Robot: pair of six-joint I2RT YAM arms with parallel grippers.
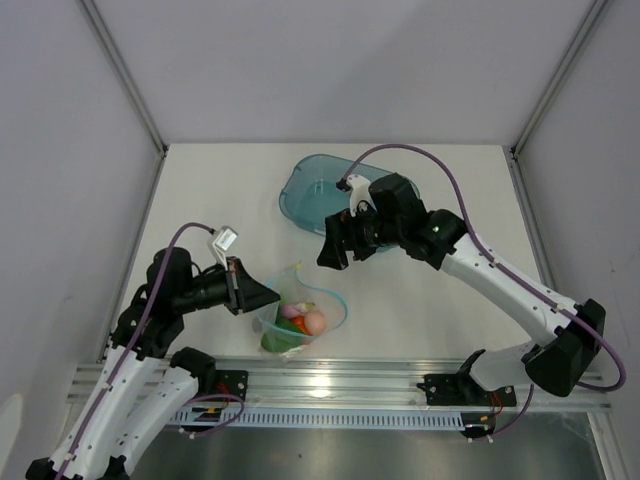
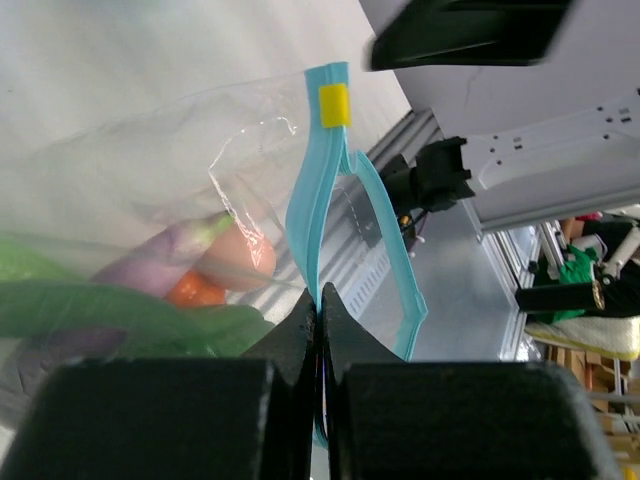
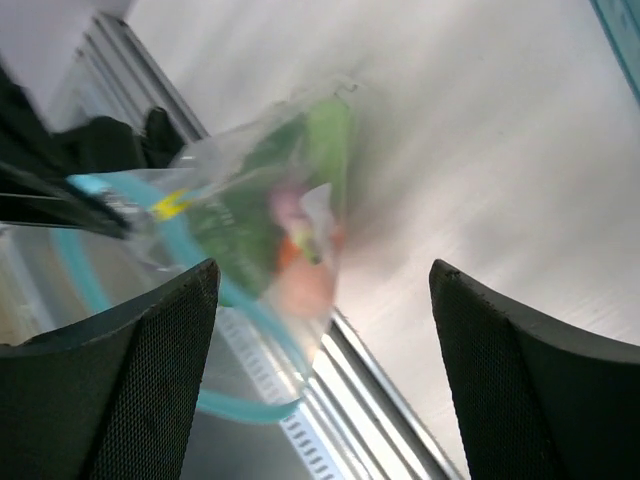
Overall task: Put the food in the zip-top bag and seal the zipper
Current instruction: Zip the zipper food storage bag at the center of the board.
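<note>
One pinch holding the zip-top bag [image 1: 268, 322], near centre.
I'm clamping left gripper [image 2: 318, 300] on its zipper [image 2: 315, 190], right gripper [image 1: 335, 252] hanging released; tugging could spill the food [image 1: 303, 322], seemingly all inside.

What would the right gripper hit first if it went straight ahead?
The right gripper would probably meet the zip-top bag first; it sits framed between its open jaws, though depth is unclear.
</note>
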